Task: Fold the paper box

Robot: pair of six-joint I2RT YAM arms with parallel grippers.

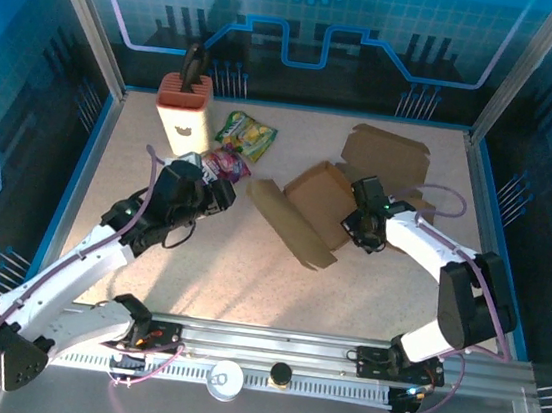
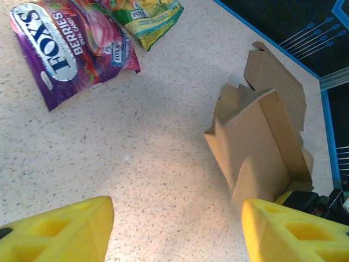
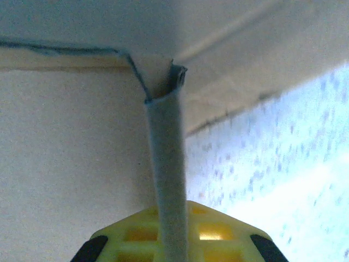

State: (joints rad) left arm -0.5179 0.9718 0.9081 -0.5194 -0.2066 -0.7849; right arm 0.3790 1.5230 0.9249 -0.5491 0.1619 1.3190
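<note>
Two arms reach in over the speckled table. The paper box lies near the middle of it, a little to the right. It is a brown cardboard blank, partly folded, with one long panel stretching toward the near side and a wide flap lying toward the back right corner. The right gripper sits at the box's right side with its jaws pinched together on a thin cardboard wall. From the right wrist camera, that wall's edge runs straight up out of the yellow fingers. The left gripper hangs just left of the box, apart from it, jaws spread wide with bare tabletop between its yellow fingers. Just behind it lie two sweet bags touching each other, a purple Fox's Berries bag and a green and yellow bag. A white holder with a reddish top and a black handle stands upright at the back left
</note>
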